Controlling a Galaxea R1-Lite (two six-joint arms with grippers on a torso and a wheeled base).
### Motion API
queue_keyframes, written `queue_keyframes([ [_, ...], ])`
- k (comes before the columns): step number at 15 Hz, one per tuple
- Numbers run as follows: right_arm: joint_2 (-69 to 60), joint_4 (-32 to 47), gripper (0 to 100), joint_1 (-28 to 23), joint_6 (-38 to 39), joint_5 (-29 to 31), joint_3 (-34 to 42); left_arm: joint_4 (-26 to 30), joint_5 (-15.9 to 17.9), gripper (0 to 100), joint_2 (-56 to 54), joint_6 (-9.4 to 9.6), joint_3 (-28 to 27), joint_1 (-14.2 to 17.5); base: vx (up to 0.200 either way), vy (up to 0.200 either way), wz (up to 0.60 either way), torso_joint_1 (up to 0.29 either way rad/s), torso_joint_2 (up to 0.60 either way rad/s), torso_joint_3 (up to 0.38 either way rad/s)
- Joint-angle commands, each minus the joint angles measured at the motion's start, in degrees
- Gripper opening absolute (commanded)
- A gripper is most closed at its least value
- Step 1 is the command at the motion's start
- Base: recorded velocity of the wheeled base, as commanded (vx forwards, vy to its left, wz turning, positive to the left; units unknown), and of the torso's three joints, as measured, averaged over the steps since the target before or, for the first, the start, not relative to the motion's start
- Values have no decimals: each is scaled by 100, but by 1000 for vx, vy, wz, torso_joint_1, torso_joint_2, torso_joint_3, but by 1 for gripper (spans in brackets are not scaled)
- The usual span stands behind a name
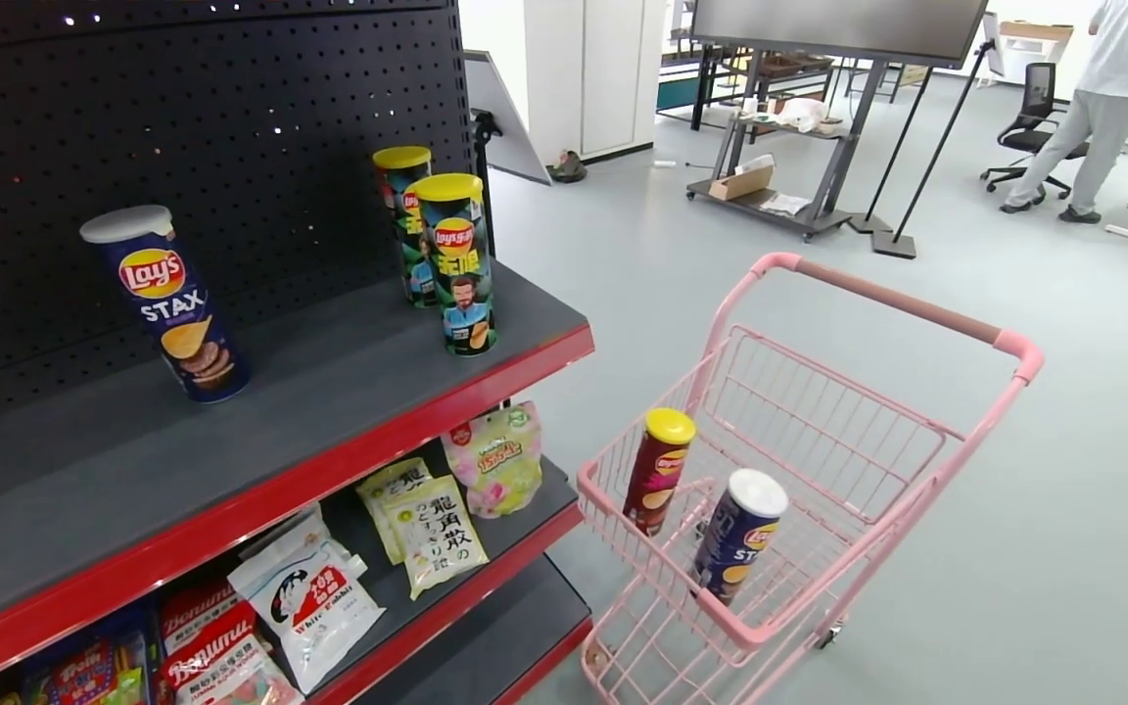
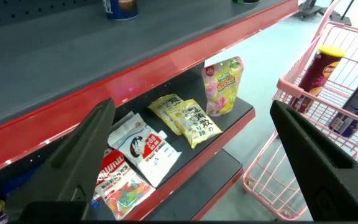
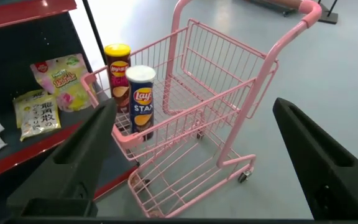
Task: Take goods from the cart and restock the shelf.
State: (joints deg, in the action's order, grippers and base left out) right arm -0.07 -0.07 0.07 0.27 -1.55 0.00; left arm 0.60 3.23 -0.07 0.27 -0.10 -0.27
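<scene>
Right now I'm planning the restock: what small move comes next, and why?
Probably lower the open, empty right hand toward the white-lidded dark blue chip can standing upright in the pink wire cart; it is not yet shelved and nothing covers it.

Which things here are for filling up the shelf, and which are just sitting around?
For the job:
pink cart
red can and blue can standing in it
top shelf, already holding another blue can, a front green can and a back green can

Just lying about:
snack bags on the lower shelf
office chair
wheeled stand far behind
</scene>
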Motion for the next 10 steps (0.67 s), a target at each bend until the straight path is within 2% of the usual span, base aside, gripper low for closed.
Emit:
queue_keyframes([
  [1, 7, -1, 100, 1, 0, -3, 0, 2, 2, 100, 7, 0, 1, 0, 0, 0, 0, -134, 354, 198],
  [10, 7, -1, 100, 1, -9, 23, 0, 2, 2, 100, 7, 0, 1, 0, 0, 0, 0, -148, 378, 228],
])
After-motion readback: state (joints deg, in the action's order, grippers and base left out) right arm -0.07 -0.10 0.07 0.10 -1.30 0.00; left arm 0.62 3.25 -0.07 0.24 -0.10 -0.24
